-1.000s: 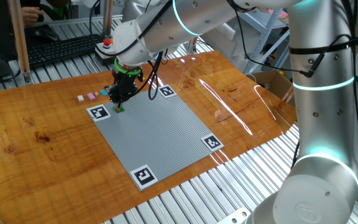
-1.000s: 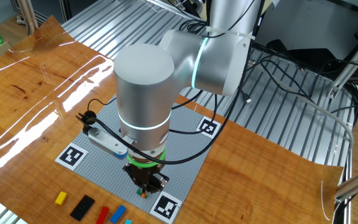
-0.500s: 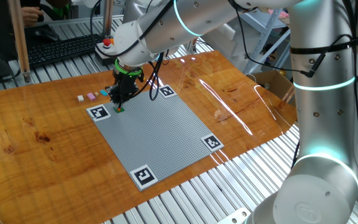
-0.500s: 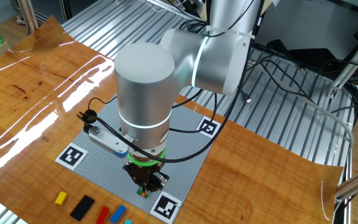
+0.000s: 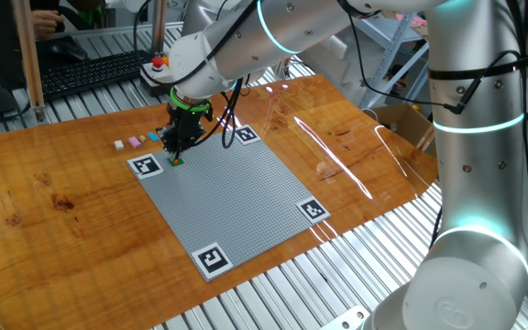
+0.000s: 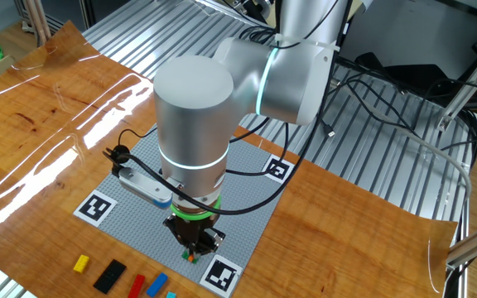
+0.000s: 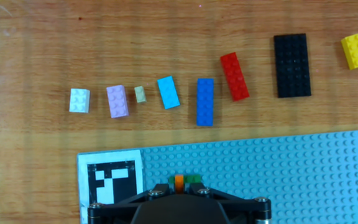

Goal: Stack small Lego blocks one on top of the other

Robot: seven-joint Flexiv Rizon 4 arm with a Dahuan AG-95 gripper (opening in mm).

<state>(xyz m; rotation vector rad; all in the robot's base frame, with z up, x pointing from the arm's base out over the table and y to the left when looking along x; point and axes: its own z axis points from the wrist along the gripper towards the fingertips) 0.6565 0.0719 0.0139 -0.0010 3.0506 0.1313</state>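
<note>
Counting the loose bricks on the wood in the hand view, left to right: one white, one lilac, one tiny beige, one light blue, one long blue, one red, one big black and one yellow. That's eight, in a loose row just beyond the edge of the grey baseplate.

One more pair sits on the baseplate itself, by the marker: an orange brick touching a green brick, right at the gripper. Most of both is hidden behind the gripper body, so I can't tell if orange is on top of green or just beside it.

Gripper points straight down with its jaws nearly closed, tips right at that pair; whether it's actually pinching either one I can't make out. In the fixed views the arm covers most of it, and only three of the baseplate's corner markers show in one of them.
</note>
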